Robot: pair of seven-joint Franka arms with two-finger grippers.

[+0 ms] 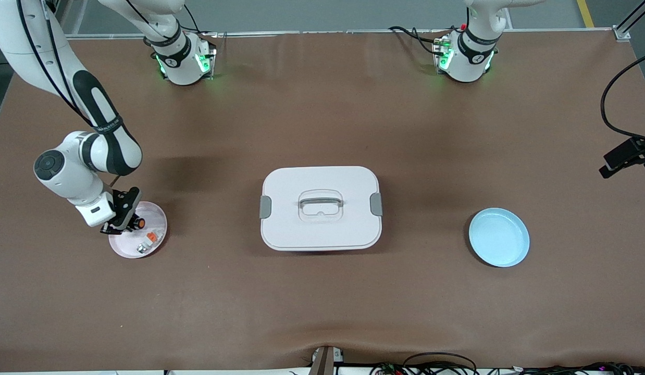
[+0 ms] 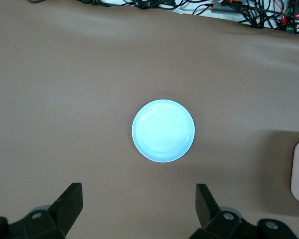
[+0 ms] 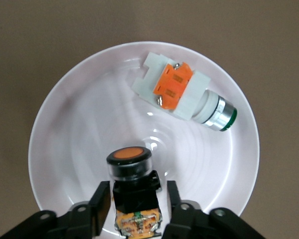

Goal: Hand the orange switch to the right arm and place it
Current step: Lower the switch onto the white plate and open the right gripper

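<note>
The blue plate (image 1: 498,237) lies nearest the front camera, empty, with the left gripper (image 2: 139,191) waiting high over it, jaws wide apart. At the right arm's end of the desk, the orange switch (image 3: 132,172) rests on the pink plate (image 1: 163,229), farther back than the white-grey block (image 3: 174,89). The right gripper (image 3: 136,199) straddles the switch's black body, jaws slightly apart and seemingly not clamping. The switch looks light, rigid and smooth; its cylinder could roll, so the squarer body below the cap offers the surest hold.
</note>
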